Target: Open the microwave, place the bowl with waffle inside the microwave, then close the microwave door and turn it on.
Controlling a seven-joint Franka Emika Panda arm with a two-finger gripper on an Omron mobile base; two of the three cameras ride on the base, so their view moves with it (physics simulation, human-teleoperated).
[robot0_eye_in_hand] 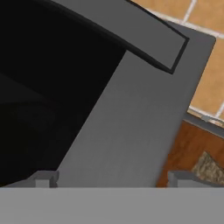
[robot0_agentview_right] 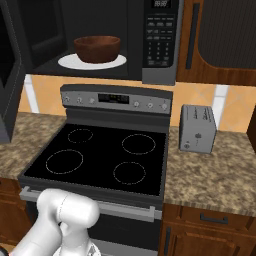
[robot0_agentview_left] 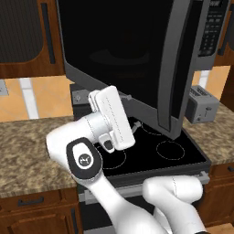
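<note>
evenly lit, flat rendered light; no glare, no hard shadows. dim inside the microwave (robot0_agentview_right: pixel 95 35). faint reflection on the microwave door (robot0_agentview_left: pixel 123 55). slightly soft, blocky close-up from the hand.

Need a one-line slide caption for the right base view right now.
Brown bowl sits on the white turntable plate inside the microwave, door swung open at left, above the stove.

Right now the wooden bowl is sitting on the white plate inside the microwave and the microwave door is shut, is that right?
Not quite. The bowl does sit on the white plate inside the microwave, but the microwave door is swung wide open, not shut. The right base view shows the open cavity, and the left base view shows the door swung out over the stove.
</note>
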